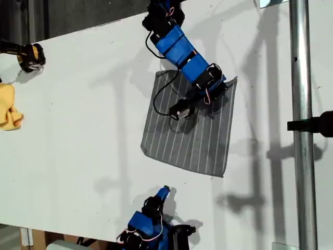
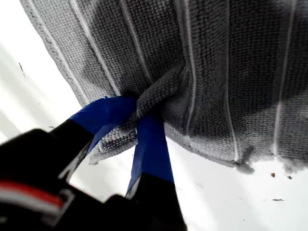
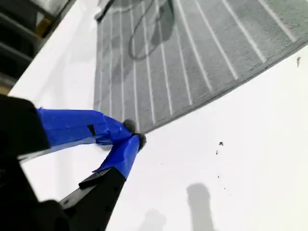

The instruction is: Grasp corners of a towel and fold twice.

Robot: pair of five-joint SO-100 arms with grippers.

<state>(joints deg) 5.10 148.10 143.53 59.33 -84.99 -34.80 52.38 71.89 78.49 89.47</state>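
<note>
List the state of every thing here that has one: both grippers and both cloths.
my first gripper: shut on the towel, pinching a bunched bit of its edge.
my second gripper: shut, tips together over the bare table just off the towel's edge, holding nothing.
towel: spread open on the table, not yet folded, puckered only at the pinch.
yellow cloth: crumpled at the exterior view's left edge, untouched.

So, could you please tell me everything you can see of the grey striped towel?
The towel is a grey, roughly square cloth of looped, terry-like fabric with thin white parallel stripes. It lies mostly flat on the white table, right of centre in the exterior view. My first gripper is pinching a bunched fold at one edge. My second gripper is closed beside another edge, holding none of it.
</note>
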